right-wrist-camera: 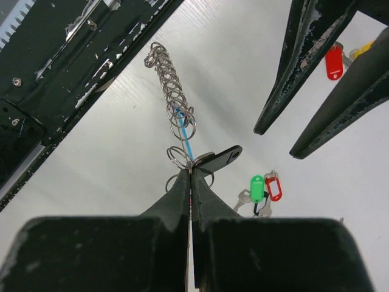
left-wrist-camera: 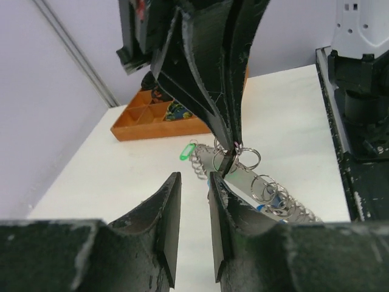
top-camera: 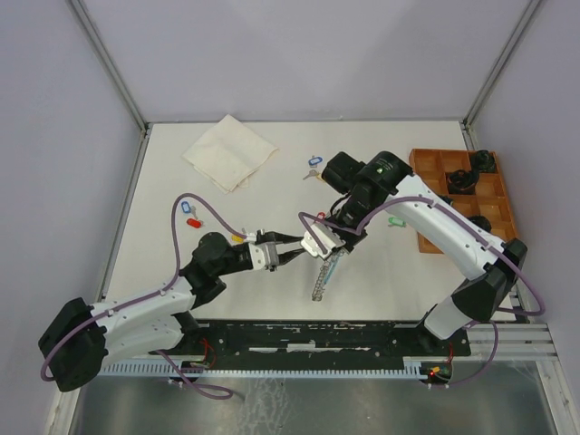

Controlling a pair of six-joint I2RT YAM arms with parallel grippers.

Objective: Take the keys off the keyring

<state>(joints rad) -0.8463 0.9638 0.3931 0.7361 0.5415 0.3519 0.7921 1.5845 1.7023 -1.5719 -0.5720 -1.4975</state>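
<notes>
Keyring (top-camera: 323, 272) hangs from right gripper (top-camera: 319, 245), jaws pinched tight on its top end by a dark tag (right-wrist-camera: 222, 157). Left gripper (top-camera: 294, 253) just beside, fingers apart, nothing held.

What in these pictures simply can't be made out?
- Top view: the keyring is too small to count the rings on it.
- Right wrist view: the right gripper, shut, covers the spot it pinches on the keyring.
- Left wrist view: the left gripper hides the keyring's far end behind its own body.
- Top view: the right arm covers part of the orange tray; its dark contents are too small to identify.
</notes>
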